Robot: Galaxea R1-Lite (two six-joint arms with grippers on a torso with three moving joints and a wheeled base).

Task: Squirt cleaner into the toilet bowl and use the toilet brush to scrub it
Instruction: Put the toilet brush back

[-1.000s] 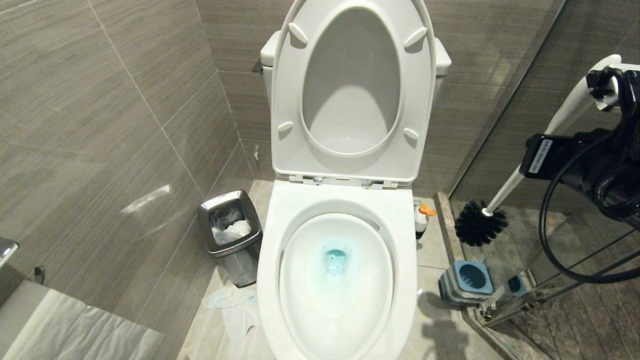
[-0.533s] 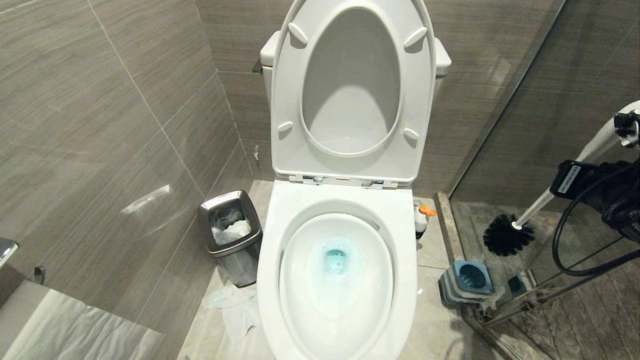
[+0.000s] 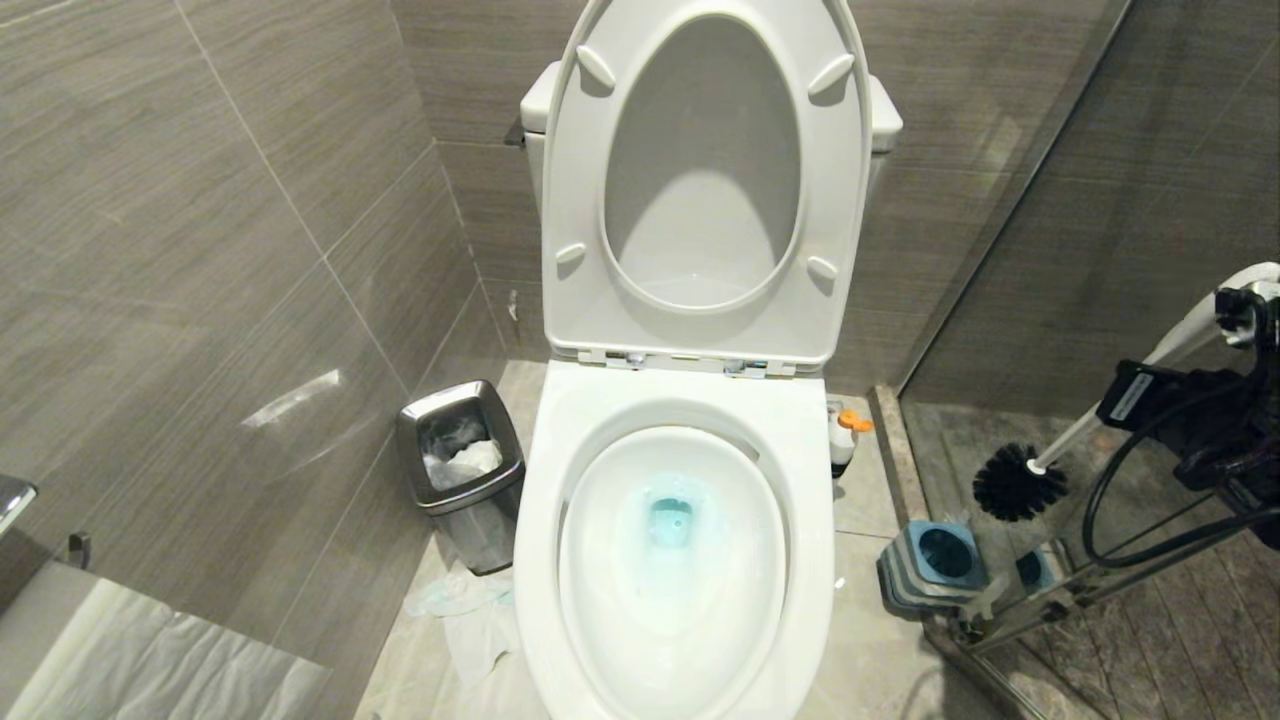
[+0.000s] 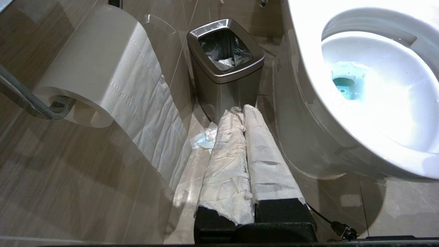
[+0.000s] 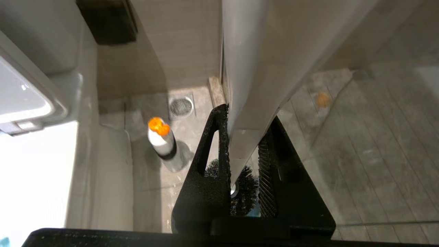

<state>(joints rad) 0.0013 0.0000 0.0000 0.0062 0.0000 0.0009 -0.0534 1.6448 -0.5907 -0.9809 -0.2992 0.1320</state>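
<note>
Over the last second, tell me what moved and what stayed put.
The right gripper, shut on the toilet brush, carried it to the right and lowered it: the black bristle head went from above the holder to hanging lower, a little to the right of it. The cleaner, toilet bowl with its teal liquid, and bin stayed as they were.

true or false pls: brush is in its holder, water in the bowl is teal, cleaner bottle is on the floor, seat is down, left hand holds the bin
1. The toilet brush sits in its holder: false; the right hand holds it above the holder.
2. The water in the toilet bowl is teal: true.
3. The cleaner stands on the floor beside the toilet: true.
4. The seat is down: false; it is raised.
5. The left hand holds the steel bin: false; it is shut and empty.
</note>
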